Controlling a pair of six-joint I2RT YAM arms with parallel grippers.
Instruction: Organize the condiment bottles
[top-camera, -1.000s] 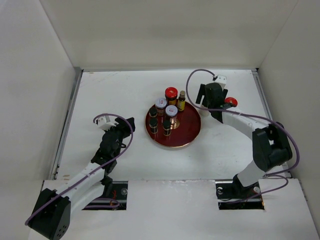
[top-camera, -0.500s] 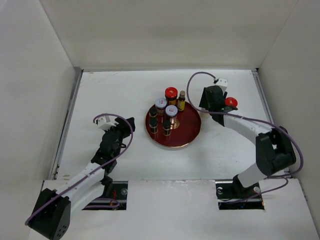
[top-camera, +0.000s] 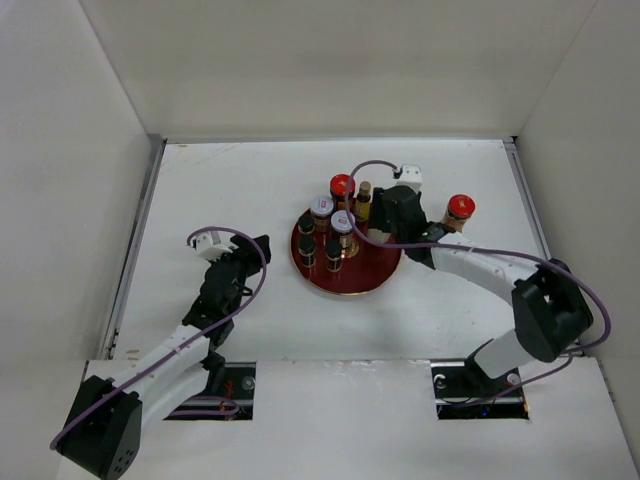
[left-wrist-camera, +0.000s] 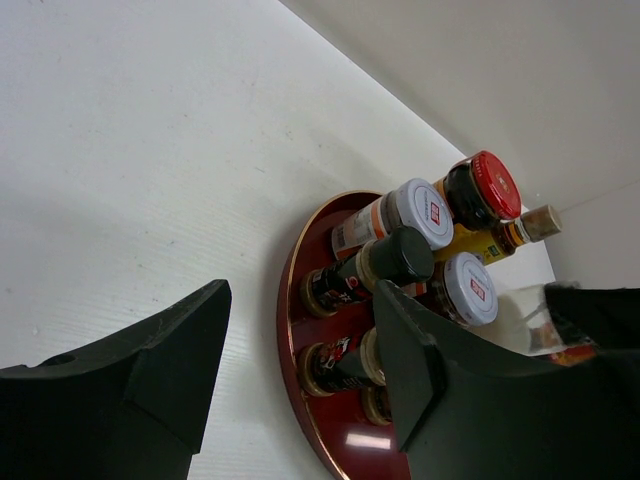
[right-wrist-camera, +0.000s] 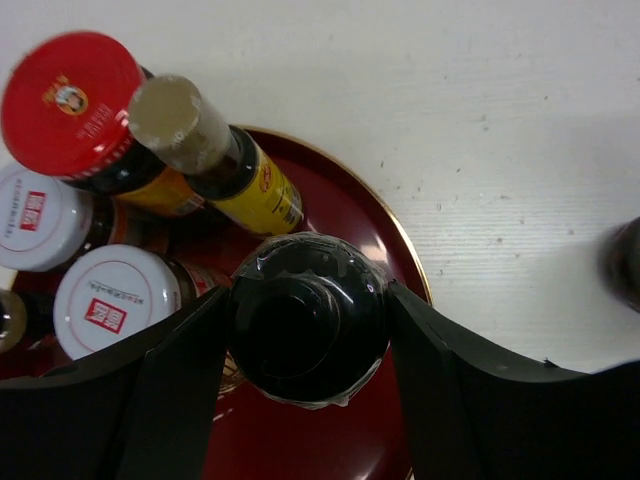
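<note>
My right gripper (top-camera: 384, 222) is shut on a black-capped whitish bottle (right-wrist-camera: 305, 320) and holds it over the right part of the round dark-red tray (top-camera: 372, 268). On the tray stand a red-capped jar (top-camera: 342, 186), a slim yellowish bottle (top-camera: 363, 200), two white-lidded jars (top-camera: 321, 208) and small black-capped bottles (top-camera: 306, 250). Another red-capped jar (top-camera: 459, 208) stands on the table right of the tray. My left gripper (top-camera: 245, 256) is open and empty, left of the tray. In the left wrist view the gripper (left-wrist-camera: 300, 310) faces the tray (left-wrist-camera: 290, 300).
White walls enclose the table on the left, back and right. A metal strip (top-camera: 138, 235) runs along the table's left edge. In the right wrist view the tray's gold rim (right-wrist-camera: 400, 255) lies just right of the held bottle.
My right gripper has moved left, away from the red-capped jar on the table, to over the tray with the whitish bottle in it. The left arm has not moved.
</note>
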